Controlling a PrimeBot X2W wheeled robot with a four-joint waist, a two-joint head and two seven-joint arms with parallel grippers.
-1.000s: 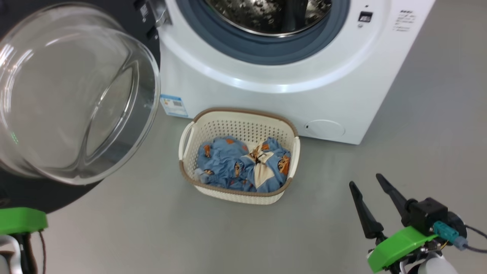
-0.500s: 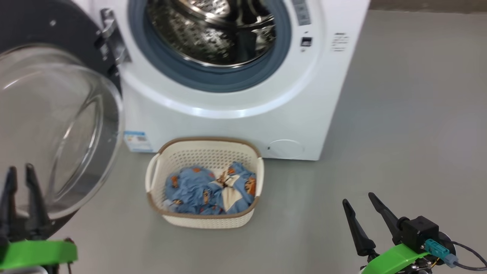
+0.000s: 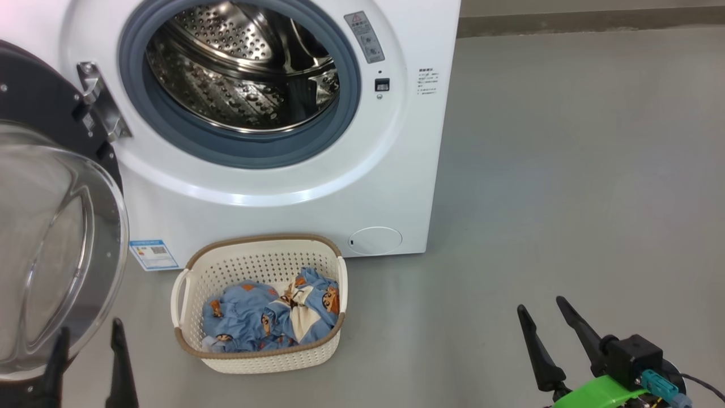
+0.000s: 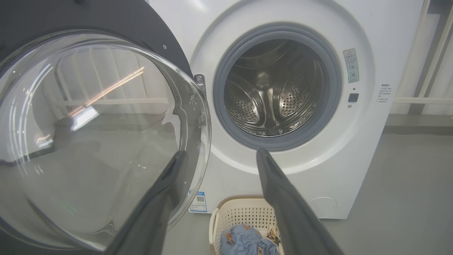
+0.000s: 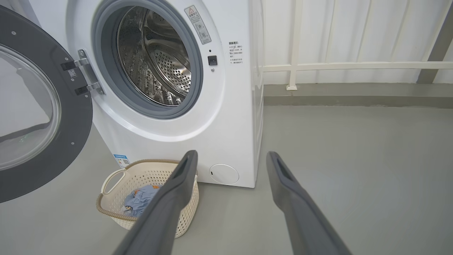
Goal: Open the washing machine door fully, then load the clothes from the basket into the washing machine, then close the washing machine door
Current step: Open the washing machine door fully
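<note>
Grey floor [image 3: 566,170] stretches to the right of the washing machine [image 3: 283,209], and a white railing [image 5: 354,66] stands behind it in the right wrist view. You can see the door [image 3: 56,238] swung out to the machine's left on its metal hinge [image 3: 99,102] — black rim around a clear glass bowl that bulges toward the head camera. The steel drum [image 3: 238,73] shows inside the grey gasket [image 3: 170,136].

The basket [image 3: 266,360] stands on the floor just in front of the machine, below the opening, between the blue sticker [image 3: 152,254] and the round filter cap [image 3: 375,240]. The clothes [image 3: 266,317] — blue fabric with cream patches and orange prints — lie bunched in the bottom of the basket.

Your left tool [image 3: 89,328] sits at the lower left of the head view, near the door's lower edge, with its fingers spread wide and holding nothing. Whether it touches the glass, you cannot tell. Your right tool [image 3: 541,304] hangs at the lower right, well apart from the basket, also spread wide and empty.
</note>
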